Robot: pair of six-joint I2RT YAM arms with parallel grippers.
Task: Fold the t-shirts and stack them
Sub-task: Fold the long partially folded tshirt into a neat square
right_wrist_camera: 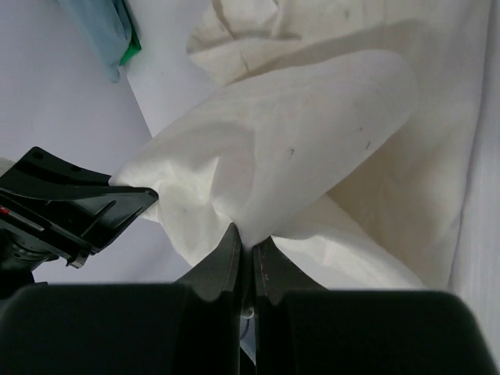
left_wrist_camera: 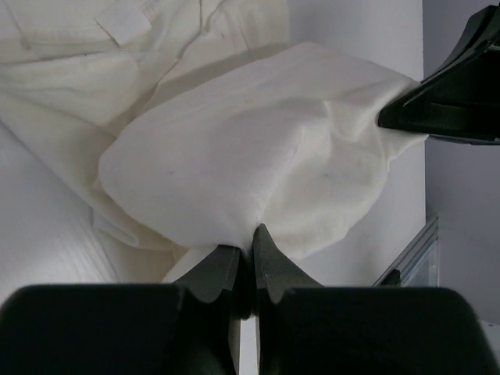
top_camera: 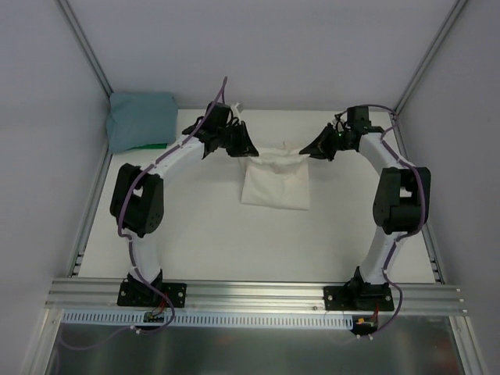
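Top external view, item one: cream t-shirt (top_camera: 275, 186). It is off-white soft cloth, plain and unprinted, doubled into a rough rectangle on the white table (top_camera: 203, 234). Its far edge is drawn out sideways into a narrow band. The lower part spreads flat toward the arm bases and has soft creases.

Item two: left gripper (top_camera: 248, 148), at the left end of the cream t-shirt's far edge. In the left wrist view its two dark fingers are pressed together, with a pinch of the cream cloth clamped between their tips. The cloth swells out beyond them in a rounded, slack fold.

Item three: right gripper (top_camera: 312, 150), at the right end of that same far edge, facing the left one. In the right wrist view its fingers are likewise squeezed together on a pinch of the cream cloth. A smooth bulging fold runs from there to the opposite gripper, and looser wrinkled layers lie beneath.

Item four: teal t-shirt (top_camera: 141, 119), dusty blue-green and folded into a compact pad. It lies well apart from the cream t-shirt, off to its left and farther back. A green object (top_camera: 148, 146) shows at its near edge; I cannot tell what this is.
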